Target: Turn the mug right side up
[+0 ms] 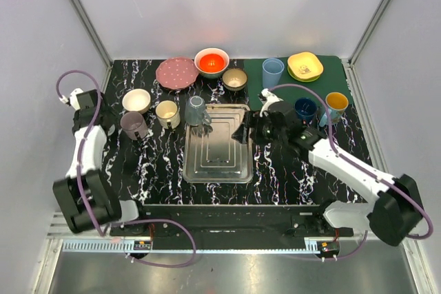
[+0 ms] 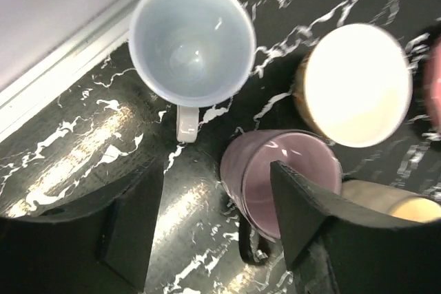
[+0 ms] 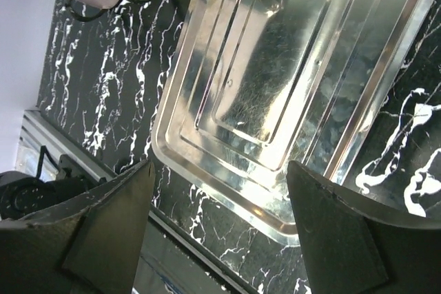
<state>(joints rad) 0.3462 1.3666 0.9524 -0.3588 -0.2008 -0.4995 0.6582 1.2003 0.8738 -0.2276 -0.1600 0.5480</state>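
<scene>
The black surface (image 1: 289, 170) is marbled with white veins and has a glossy sheen. The rectangular metal tray (image 1: 217, 149) lies under and ahead of the right end effector (image 3: 219, 170). It is shiny and stepped in concentric ridges with rounded corners. That end effector hangs released, its dark wedge-shaped fingers spread wide over the tray's right rim and grasping nothing.

The left end effector (image 2: 217, 170) is also released. Beyond its flat black right finger is a glossy mauve mug (image 2: 255, 177) below, whose mouth faces up.

The grey-blue mug (image 1: 196, 110), smooth and cylindrical, stands at the tray's far corner, apart from the right end effector on its left side. Its long axis is vertical and its handle points toward the tray. Its top reads as a pale ring, but whether that is base or mouth cannot be told.

Ahead of the left end effector stand a pale blue-white mug (image 2: 191, 39) and a round cream cup (image 2: 355, 84).
</scene>
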